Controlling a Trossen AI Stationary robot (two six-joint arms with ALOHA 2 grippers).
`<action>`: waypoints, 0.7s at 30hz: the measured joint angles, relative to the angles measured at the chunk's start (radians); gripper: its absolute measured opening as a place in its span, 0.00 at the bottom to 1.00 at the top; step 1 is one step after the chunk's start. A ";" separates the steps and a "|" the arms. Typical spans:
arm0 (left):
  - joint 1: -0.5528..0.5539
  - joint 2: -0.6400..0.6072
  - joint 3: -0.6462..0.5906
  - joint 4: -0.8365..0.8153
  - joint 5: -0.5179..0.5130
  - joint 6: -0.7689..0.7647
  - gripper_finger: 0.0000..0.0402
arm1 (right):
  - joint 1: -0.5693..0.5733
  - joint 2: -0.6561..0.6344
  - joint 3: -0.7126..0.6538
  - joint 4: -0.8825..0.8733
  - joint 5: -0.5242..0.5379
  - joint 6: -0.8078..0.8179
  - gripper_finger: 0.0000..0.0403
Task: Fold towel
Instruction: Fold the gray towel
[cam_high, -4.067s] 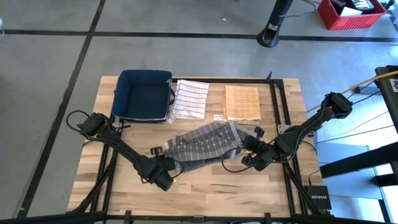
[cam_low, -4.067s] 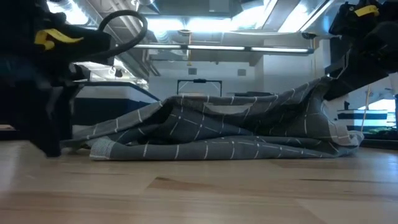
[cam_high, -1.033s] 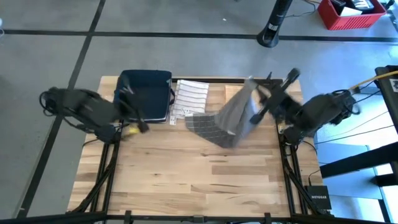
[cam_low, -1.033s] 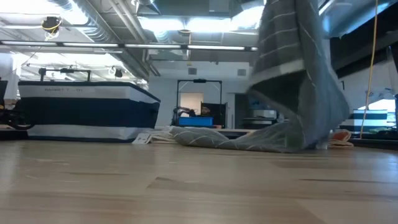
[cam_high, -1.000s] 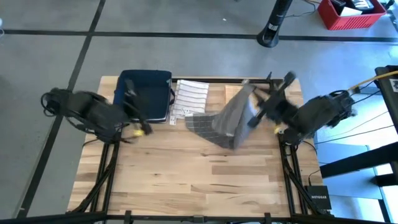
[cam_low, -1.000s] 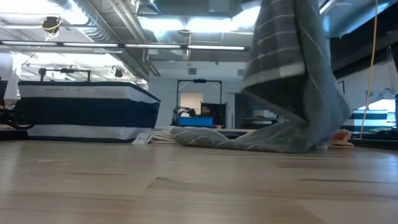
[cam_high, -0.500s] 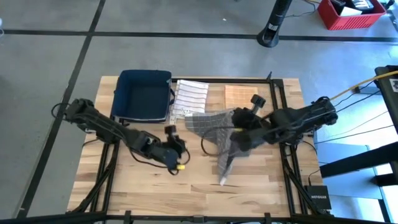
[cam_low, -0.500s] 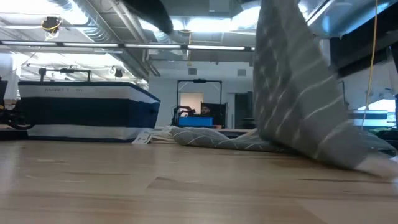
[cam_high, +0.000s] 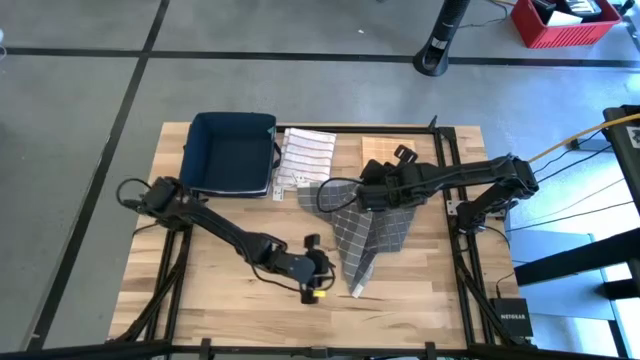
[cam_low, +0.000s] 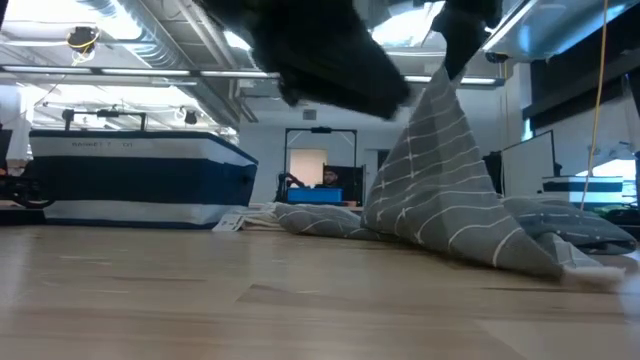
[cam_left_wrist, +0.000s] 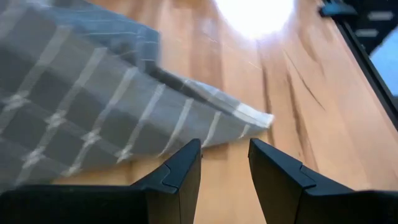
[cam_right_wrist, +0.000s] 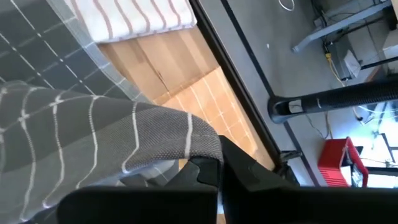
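The grey checked towel (cam_high: 352, 228) lies part spread on the middle of the table, and one end of it rises to a peak (cam_low: 445, 95). My right gripper (cam_high: 368, 196) is shut on that raised end. The towel's near corner (cam_high: 357, 290) rests flat on the wood. My left gripper (cam_high: 330, 272) is low over the table just left of that corner. It stands open (cam_left_wrist: 225, 163), with the towel's edge (cam_left_wrist: 205, 127) right ahead of its fingertips and nothing between them. My right gripper pinches a bunched fold at the towel's edge (cam_right_wrist: 189, 140) between its two fingers, and cloth drapes over the fingers. The fingers slant down from the table's right side. The towel hangs from them like a tent, its lower part (cam_low: 500, 240) lying on the table.
A dark blue bin (cam_high: 233, 152) stands at the far left. Beside it lie a folded white striped towel (cam_high: 306, 160) and a folded tan checked one (cam_high: 385, 150). Bare wood shows along the near edge (cam_high: 230, 310) and to the towel's right.
My right gripper has moved up and toward the table's far side with the towel. The towel lay across the middle of the table before; now one end is raised to a peak, the corner flat. My left gripper has risen and moved to the towel's near corner.
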 joint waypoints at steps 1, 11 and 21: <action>0.002 0.024 0.022 0.000 0.011 0.012 0.32 | -0.005 0.000 -0.001 0.002 -0.001 -0.010 0.00; 0.005 0.213 0.237 -0.010 0.038 0.019 0.32 | -0.002 0.000 -0.002 0.017 0.010 -0.017 0.00; 0.054 0.322 0.252 -0.158 0.054 -0.008 0.32 | -0.002 0.000 -0.002 0.046 0.012 -0.041 0.00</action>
